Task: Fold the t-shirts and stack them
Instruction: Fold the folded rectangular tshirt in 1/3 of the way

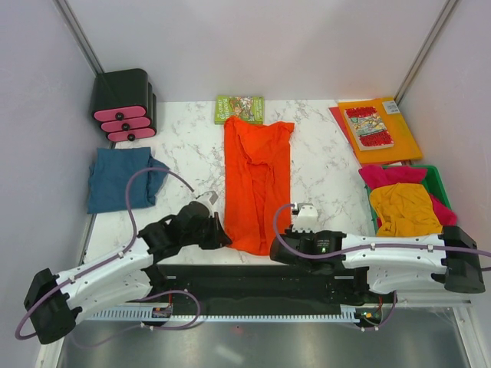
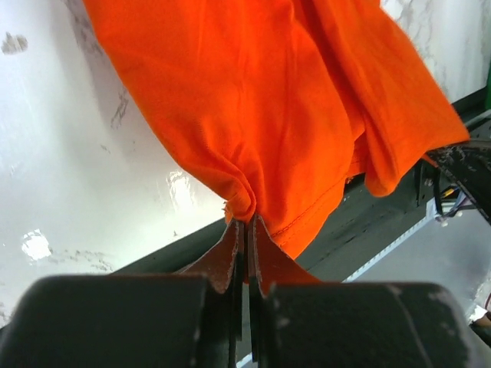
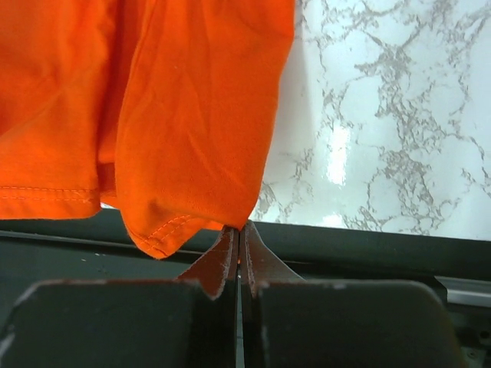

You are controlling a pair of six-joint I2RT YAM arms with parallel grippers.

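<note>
Cloth first: the orange shirt (image 1: 257,180) lies as a long narrow strip down the middle of the counter (image 1: 330,176), its far end just touching a green book (image 1: 239,108) and its near end at the counter's front edge. The left gripper (image 2: 247,222) is clamped on the near-left corner of the hem, its jaws pressed together with a gathered bunch of fabric between the tips. The right gripper (image 3: 238,230) is closed the same way on the near-right corner, where the stitched hem comes to a point at its tips. Both corners are held up above the counter near the dark front edge.

The teal shirt (image 1: 119,178) lies flat, folded into a rough rectangle, at the left side of the counter, well apart from the orange one. At the right, a green bin (image 1: 437,178) holds the yellow shirt (image 1: 403,208) on top of the pink shirt (image 1: 387,175), both crumpled. Beyond the bin lies an orange folder (image 1: 403,142) with a comic (image 1: 368,126) on it. A black drawer unit (image 1: 124,105) with pink drawer fronts stands in the far-left corner.
</note>
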